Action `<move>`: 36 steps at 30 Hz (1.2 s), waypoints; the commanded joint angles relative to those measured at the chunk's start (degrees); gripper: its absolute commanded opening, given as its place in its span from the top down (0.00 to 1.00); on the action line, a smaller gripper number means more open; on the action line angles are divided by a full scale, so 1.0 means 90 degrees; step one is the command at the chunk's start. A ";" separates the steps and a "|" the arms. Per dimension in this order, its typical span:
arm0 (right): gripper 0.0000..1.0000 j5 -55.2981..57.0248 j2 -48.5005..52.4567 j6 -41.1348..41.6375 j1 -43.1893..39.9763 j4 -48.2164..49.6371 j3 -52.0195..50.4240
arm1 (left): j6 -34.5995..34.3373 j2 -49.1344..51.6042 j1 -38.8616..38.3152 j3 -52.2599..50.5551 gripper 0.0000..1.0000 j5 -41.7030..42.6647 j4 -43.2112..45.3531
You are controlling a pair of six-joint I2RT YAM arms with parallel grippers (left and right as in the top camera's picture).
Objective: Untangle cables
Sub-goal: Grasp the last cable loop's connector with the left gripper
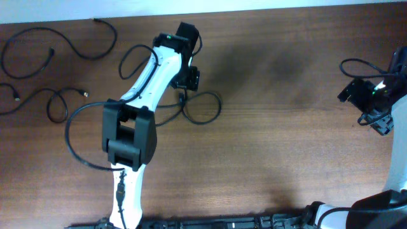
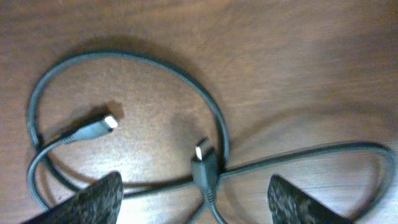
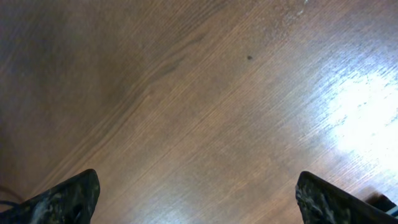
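Wood-grain table (image 1: 286, 146) from overhead: the left arm hides part of one looped cable (image 1: 219, 108), and two more cables (image 1: 52, 52) lie apart at top left. Left wrist: left gripper (image 2: 194, 193) jaws wide, tips cut off, blurred plugs (image 2: 111, 121) among the loops. Right wrist: right gripper (image 3: 199, 199) jaws wide above the tabletop.

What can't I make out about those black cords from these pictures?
Overhead: the left arm covers part of the middle cable; its plug ends cannot be picked out.
Left wrist: that cable leaves the bottom edge and passes behind a fingertip; blur hides which strand lies on top where they cross.
Overhead: the far-left cables have plugs too small to identify.
Right wrist: only a bit of cable in frame, at the bottom-left corner.
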 commanded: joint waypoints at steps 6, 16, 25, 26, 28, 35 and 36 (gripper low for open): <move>0.02 0.0083 0.0000 -0.0046 -0.0024 0.0010 0.0073 | 0.0823 -0.0090 0.0039 -0.0763 0.23 0.0408 -0.0202; 0.02 0.0080 0.0000 -0.0046 -0.0024 0.0012 0.0073 | 0.0823 -0.0090 -0.0100 -0.2606 0.30 0.0389 0.1722; 0.01 0.0083 0.0000 -0.0046 -0.0024 0.0012 0.0073 | 0.1375 -0.0090 -0.0219 -0.3016 0.36 -0.0012 0.1387; 0.02 0.0083 0.0000 -0.0046 -0.0024 0.0010 0.0073 | 0.1375 -0.0090 -0.0216 -0.3016 0.36 -0.0131 0.1384; 0.02 0.0080 0.0000 -0.0046 -0.0024 0.0010 0.0073 | 0.1372 -0.0090 -0.0216 -0.3016 0.46 -0.0126 0.1389; 0.02 0.0083 0.0000 -0.0046 -0.0024 0.0010 0.0073 | 0.1372 -0.0090 -0.0216 -0.3016 1.00 -0.0126 0.1438; 0.02 0.0083 0.0000 -0.0046 -0.0024 0.0010 0.0073 | 0.1360 -0.0090 -0.0216 -0.3014 1.00 -0.0119 0.1467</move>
